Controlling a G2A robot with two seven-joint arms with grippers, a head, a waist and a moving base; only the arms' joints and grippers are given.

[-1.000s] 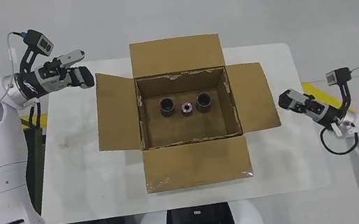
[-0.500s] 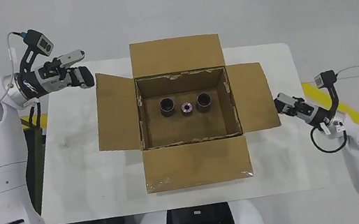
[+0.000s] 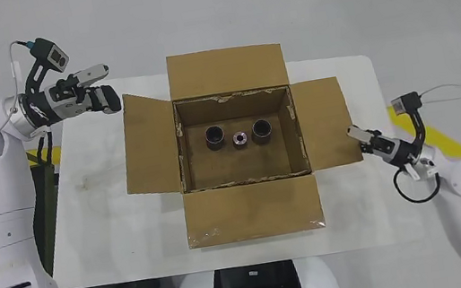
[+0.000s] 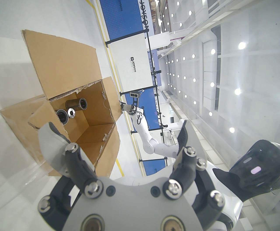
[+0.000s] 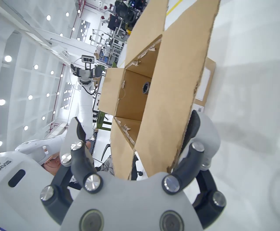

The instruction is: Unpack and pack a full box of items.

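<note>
An open cardboard box (image 3: 252, 210) stands mid-table with all its flaps folded out. On its floor near the far wall lie two dark cylinders (image 3: 215, 136) (image 3: 262, 129) with a small metal ring piece (image 3: 239, 137) between them. My left gripper (image 3: 100, 88) hangs open and empty over the table's far left corner, apart from the left flap; its wrist view looks into the box (image 4: 65, 65) at the cylinders (image 4: 79, 103). My right gripper (image 3: 357, 135) is open at the outer edge of the right flap (image 3: 325, 120). That flap (image 5: 179, 76) reaches in between its fingers (image 5: 198, 125).
The white table (image 3: 102, 223) has bare surface to the left of the box and a strip along the near edge. The right flap reaches close to the table's right edge. A yellow floor line runs beyond the right side.
My right arm has come in toward the box and slightly nearer, bringing its gripper up to the right flap's edge. The left arm and the box contents have stayed put.
</note>
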